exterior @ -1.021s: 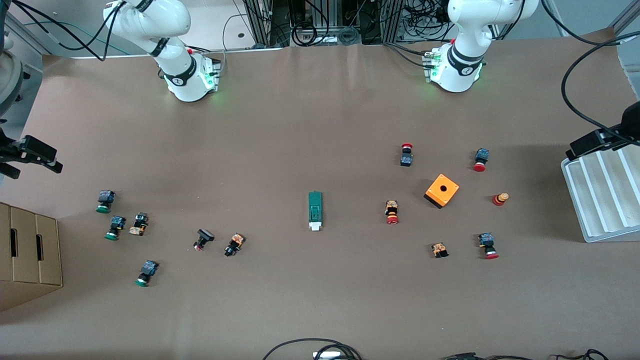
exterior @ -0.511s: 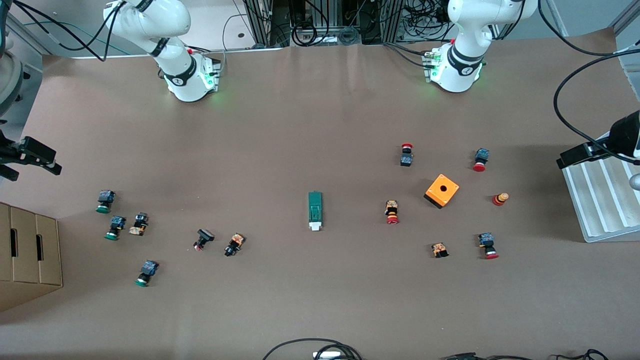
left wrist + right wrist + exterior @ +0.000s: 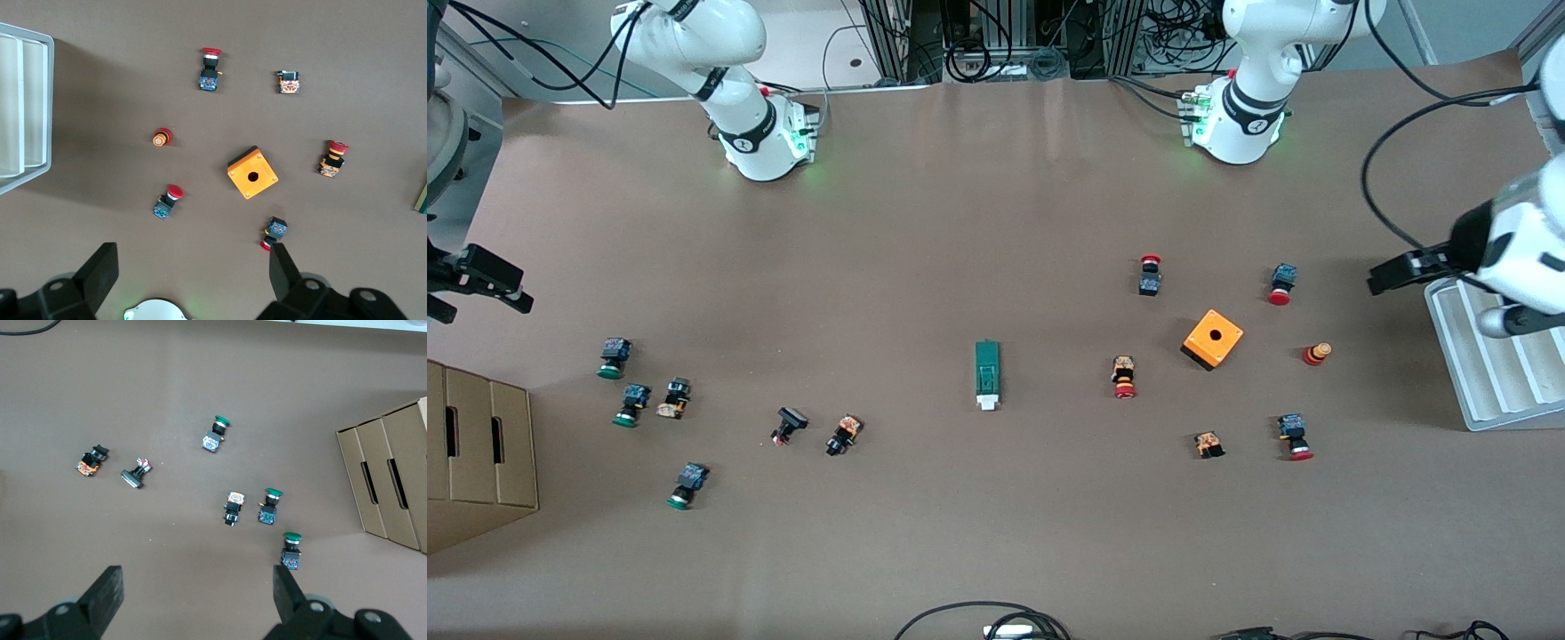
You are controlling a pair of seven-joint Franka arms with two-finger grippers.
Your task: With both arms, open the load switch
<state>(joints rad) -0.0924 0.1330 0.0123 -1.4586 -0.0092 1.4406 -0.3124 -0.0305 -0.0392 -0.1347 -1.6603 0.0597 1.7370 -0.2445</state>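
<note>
The load switch [image 3: 987,375], a slim dark-green block with a white end, lies flat mid-table, with its white end nearer the front camera. Only its edge shows in the left wrist view [image 3: 422,195], and it is out of the right wrist view. My left gripper [image 3: 1387,274] hangs open and empty over the table beside the white tray; its own view [image 3: 192,270] shows bare table between the fingers. My right gripper [image 3: 485,298] is open and empty at the right arm's end of the table, above the green-capped push-buttons [image 3: 197,590].
An orange box with a hole [image 3: 1213,339] and several red-capped push-buttons [image 3: 1124,377] lie toward the left arm's end. Green-capped push-buttons [image 3: 612,358] lie toward the right arm's end. A ridged white tray [image 3: 1485,391] and a cardboard box [image 3: 480,453] stand at the table's ends.
My left arm has swung in over the white tray toward the middle of the table. The right gripper has barely shifted. The load switch has not moved.
</note>
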